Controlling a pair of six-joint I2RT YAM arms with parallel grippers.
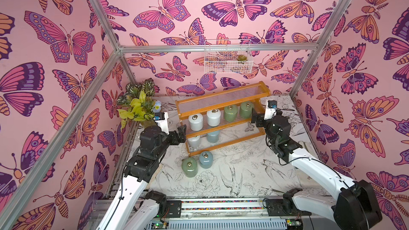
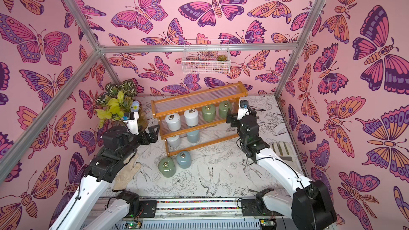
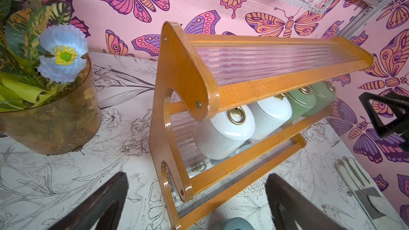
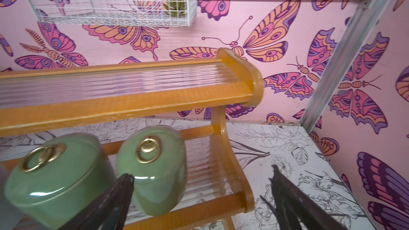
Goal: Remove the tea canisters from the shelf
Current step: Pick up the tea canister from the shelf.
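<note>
Shelf (image 1: 221, 99) stands at the back of the table (image 1: 243, 173); middle tier holds two white canisters (image 1: 195, 121) and two green canisters (image 1: 230, 112); bottom tier holds a white canister (image 1: 194, 140) and a blue canister (image 1: 213, 136). Two more stand on the table in front: one green (image 1: 189, 167), one blue (image 1: 205, 160). Left gripper (image 1: 182, 133) at the shelf's left end, jaws spread, empty; right gripper (image 1: 255, 118) just beside the rightmost green canister (image 4: 152, 169), jaws wide, nothing grasped.

Bright even light, wide-angle edge distortion
</note>
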